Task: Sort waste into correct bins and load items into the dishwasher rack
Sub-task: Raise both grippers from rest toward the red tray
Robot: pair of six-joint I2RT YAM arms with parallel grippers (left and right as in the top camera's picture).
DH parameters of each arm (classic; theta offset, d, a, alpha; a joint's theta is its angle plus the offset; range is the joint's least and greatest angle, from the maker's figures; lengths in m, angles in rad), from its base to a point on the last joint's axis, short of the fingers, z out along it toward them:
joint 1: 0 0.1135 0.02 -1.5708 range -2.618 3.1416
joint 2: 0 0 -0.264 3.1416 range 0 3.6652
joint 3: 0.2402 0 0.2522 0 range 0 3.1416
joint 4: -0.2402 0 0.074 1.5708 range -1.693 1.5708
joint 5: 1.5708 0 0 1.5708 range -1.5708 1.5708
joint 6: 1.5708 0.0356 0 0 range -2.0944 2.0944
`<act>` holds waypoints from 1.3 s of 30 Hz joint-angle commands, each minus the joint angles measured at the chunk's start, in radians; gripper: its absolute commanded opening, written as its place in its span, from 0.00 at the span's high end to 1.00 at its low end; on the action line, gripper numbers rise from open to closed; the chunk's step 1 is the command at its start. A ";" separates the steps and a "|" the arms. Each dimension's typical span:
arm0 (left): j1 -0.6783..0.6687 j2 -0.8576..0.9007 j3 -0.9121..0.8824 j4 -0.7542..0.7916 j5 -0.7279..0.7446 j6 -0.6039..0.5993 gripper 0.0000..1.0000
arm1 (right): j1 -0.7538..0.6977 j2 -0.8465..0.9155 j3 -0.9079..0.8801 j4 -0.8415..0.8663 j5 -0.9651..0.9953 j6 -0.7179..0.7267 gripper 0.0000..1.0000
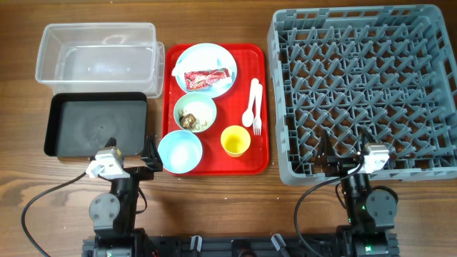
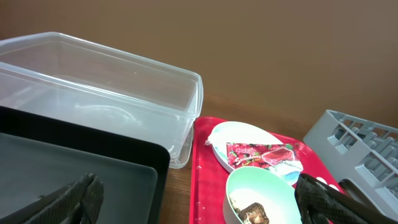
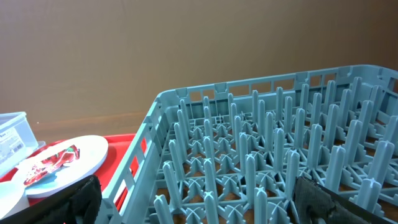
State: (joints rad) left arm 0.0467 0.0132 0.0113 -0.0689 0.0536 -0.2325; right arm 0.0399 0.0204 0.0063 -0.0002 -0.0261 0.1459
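Observation:
On the red tray point(image 1: 260, 153) sit a light blue plate point(image 1: 214, 56) with the red wrapper point(image 1: 208, 77), a mint bowl point(image 1: 203, 106) holding food scraps point(image 1: 190, 120), a light blue bowl point(image 1: 180, 151), a yellow cup point(image 1: 235, 140), and a white fork and spoon point(image 1: 253, 103). The clear tub point(image 1: 96, 53) and black tray point(image 1: 96, 125) lie left. The grey rack point(image 1: 364, 89) stands right. My left gripper point(image 1: 130, 151) is open and empty at the black tray's near corner, also in its wrist view point(image 2: 199, 199). My right gripper point(image 1: 345, 153) is open and empty over the rack's near edge point(image 3: 199, 199). A white napkin lies under the wrapper.
The wooden table point(image 1: 21, 178) carries everything. In the left wrist view the mint bowl point(image 2: 261, 193), wrapper point(image 2: 258, 154), tub point(image 2: 93, 81) and black tray point(image 2: 81, 162) lie ahead. In the right wrist view the rack's pegs point(image 3: 280, 149) fill the front, with the plate point(image 3: 62, 158) at left.

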 commanded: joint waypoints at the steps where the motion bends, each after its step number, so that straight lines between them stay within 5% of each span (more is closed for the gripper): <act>1: -0.006 -0.006 -0.005 -0.004 0.005 0.009 0.00 | -0.004 0.002 -0.001 0.006 0.005 0.011 0.00; 29: -0.006 -0.006 -0.003 0.056 0.011 0.009 0.00 | -0.004 0.002 0.000 0.167 -0.029 0.010 0.00; 39: -0.006 0.023 0.105 0.034 0.035 0.009 0.00 | -0.004 0.042 0.087 0.180 -0.029 -0.101 0.00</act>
State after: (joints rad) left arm 0.0467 0.0158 0.0467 -0.0269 0.0765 -0.2325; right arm 0.0399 0.0315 0.0452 0.1635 -0.0368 0.0723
